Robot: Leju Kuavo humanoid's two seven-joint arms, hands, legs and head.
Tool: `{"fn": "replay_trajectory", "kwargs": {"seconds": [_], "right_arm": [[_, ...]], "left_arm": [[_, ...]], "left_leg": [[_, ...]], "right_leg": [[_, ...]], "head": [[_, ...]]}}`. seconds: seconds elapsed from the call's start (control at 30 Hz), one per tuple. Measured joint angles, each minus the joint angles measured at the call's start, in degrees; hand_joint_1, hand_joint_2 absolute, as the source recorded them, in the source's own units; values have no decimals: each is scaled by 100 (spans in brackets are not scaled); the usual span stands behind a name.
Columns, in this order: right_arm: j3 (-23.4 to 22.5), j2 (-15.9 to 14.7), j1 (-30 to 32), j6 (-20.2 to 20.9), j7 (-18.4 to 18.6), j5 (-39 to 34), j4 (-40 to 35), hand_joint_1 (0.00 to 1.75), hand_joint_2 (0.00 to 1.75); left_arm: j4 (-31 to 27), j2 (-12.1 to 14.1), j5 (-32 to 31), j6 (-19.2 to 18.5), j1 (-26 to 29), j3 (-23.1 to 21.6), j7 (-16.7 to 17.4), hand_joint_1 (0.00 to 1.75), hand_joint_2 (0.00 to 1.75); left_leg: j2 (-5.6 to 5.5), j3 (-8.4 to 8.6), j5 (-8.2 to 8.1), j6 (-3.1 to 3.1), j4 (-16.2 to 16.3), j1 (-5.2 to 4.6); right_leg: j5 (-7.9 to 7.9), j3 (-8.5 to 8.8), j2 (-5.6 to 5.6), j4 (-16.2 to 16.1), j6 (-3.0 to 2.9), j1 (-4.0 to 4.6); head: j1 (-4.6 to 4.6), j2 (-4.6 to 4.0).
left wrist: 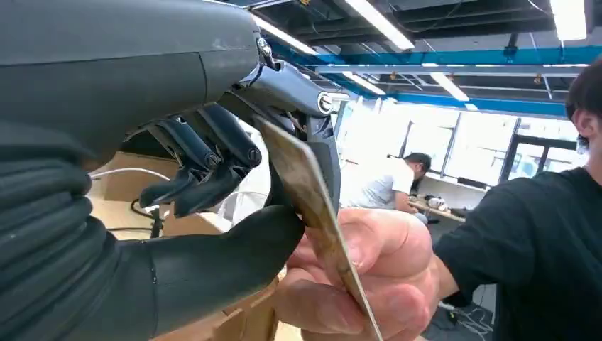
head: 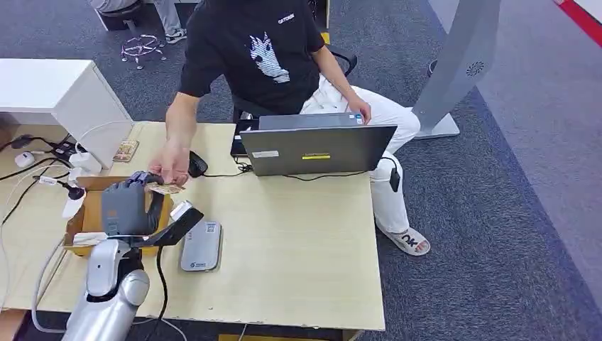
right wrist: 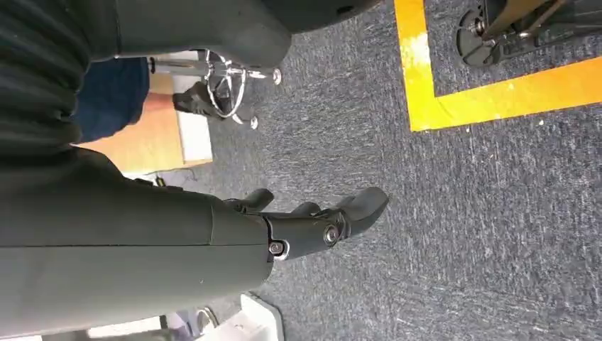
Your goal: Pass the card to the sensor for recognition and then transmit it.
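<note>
Now the left hand pinches the card over the left side of the table, where a person's hand also grips it, while the right hand, slightly curled, holds nothing above the carpet.

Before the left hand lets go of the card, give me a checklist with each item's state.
1. Card held in the left hand, between thumb and a finger: ok.
2. Person's hand grips the card too: ok.
3. Card clear of the cardboard box under it: ok.
4. Card already read by the sensor on the table: cannot tell.
5. Right hand holds nothing and hangs over the carpet: ok.
</note>
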Motion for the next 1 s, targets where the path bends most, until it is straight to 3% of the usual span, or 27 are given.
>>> {"fn": "replay_trajectory", "kwargs": {"seconds": [0.03,0.5,0.87,1.0], "right_arm": [[0,0,0,0,0,4,0,0,175],[-15,4,-1,0,0,61,0,0,175],[-63,11,0,-15,0,92,0,0,175],[-166,13,5,-18,-39,31,0,0,175]], "left_arm": [[-2,0,9,4,0,11,0,0,175],[-17,-81,346,103,16,92,-105,0,175],[-177,-120,890,367,209,319,-536,0,175],[-581,-48,1065,90,539,374,-675,0,175]], "left_leg": [[0,0,0,0,0,0],[0,-1,0,0,0,0],[0,-2,0,0,0,0],[1,-5,-1,0,0,0]], "right_leg": [[0,0,0,0,0,0],[0,0,0,0,0,0],[0,-1,1,0,0,0],[0,-4,2,0,0,0]], "head": [[0,0],[0,0],[0,0],[2,0]]}}
